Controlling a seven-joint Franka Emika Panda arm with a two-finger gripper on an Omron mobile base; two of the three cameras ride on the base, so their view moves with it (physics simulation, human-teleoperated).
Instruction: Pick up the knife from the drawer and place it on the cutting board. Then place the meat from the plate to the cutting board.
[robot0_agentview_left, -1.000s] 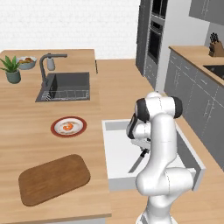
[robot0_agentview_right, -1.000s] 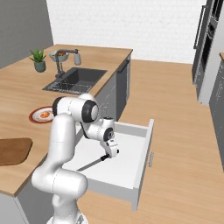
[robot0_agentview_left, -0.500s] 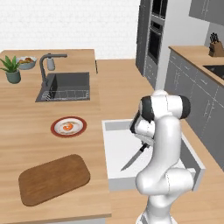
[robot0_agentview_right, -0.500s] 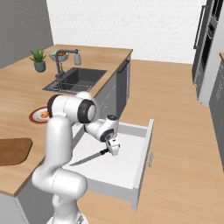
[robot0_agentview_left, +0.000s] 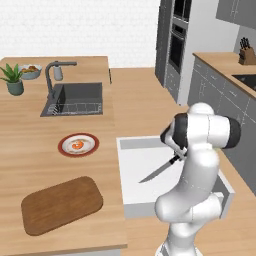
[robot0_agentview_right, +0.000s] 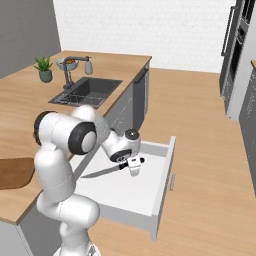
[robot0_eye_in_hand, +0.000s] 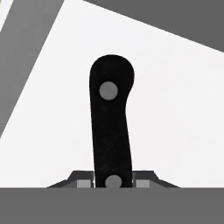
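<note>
Steel-bladed long kitchen knife with black handle (robot0_agentview_left: 161, 170) now higher above white floor of wide shallow drawer (robot0_agentview_left: 131, 172) than a second ago, blade tip swung outward. Pincer (robot0_agentview_right: 134, 165) clenched on handle. Lift done; carry to rounded brown wooden cutting board (robot0_agentview_left: 61, 203) on tabletop pending.

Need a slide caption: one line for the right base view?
Gripper holds the black-handled steel knife above the open white drawer.

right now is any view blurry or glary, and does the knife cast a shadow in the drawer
Left base view: sharp, flat even light, no glare; no clear shadow under the knife on the white drawer floor. Right base view: equally crisp. Hand view: the black handle sharp against plain white, no shadow, between the gripper fingertips.
</note>
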